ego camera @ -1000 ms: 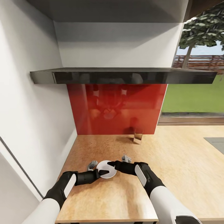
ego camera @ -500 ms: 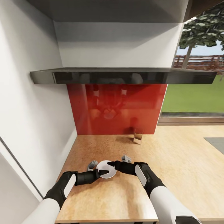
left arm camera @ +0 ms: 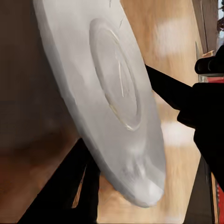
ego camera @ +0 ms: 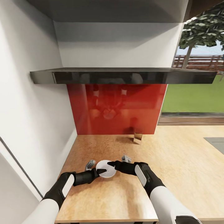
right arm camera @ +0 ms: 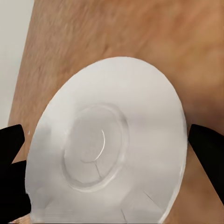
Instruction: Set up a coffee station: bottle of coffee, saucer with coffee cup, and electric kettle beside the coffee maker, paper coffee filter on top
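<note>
A: Near edge first. What does the robot stand at?

B: The surface (ego camera: pixel 130 199), a beige wood-look worktop. It runs from the white wall (ego camera: pixel 28 118) at the robot's left to the window side at its right, bare grain in the foreground. A grey inset (ego camera: pixel 216 143) sits at the far right.

A: And the grippers?

B: Both meet low over the near part of the surface. The saucer (ego camera: pixel 105 169) lies between them. The left gripper (ego camera: pixel 100 172) comes in from the left; in its wrist view one dark finger (left arm camera: pixel 74 186) runs beneath the saucer (left arm camera: pixel 112 98) and another (left arm camera: pixel 172 91) stops at its edge, so it is clamped on the rim. The right gripper (ego camera: pixel 109 164) reaches from the right, a dark fingertip over the saucer's right edge. In its wrist view black fingers (right arm camera: pixel 10 154) stand to either side of the saucer (right arm camera: pixel 107 140), spread about as wide as it. Contact cannot be told.

A: Saucer attitude?

B: Slightly above the surface, judging by the shadow beneath; tilt unclear.

A: Farther back?

B: A small glassy object (ego camera: pixel 137 137) stands near the glossy red backsplash (ego camera: pixel 118 109), which mirrors the arms. Above it hangs the kitchen shelf (ego camera: pixel 124 75), dark grey and thin, then a pale wall and a cabinet underside (ego camera: pixel 109 9). Lawn (ego camera: pixel 193 96), a fence and a tree show at right.
</note>
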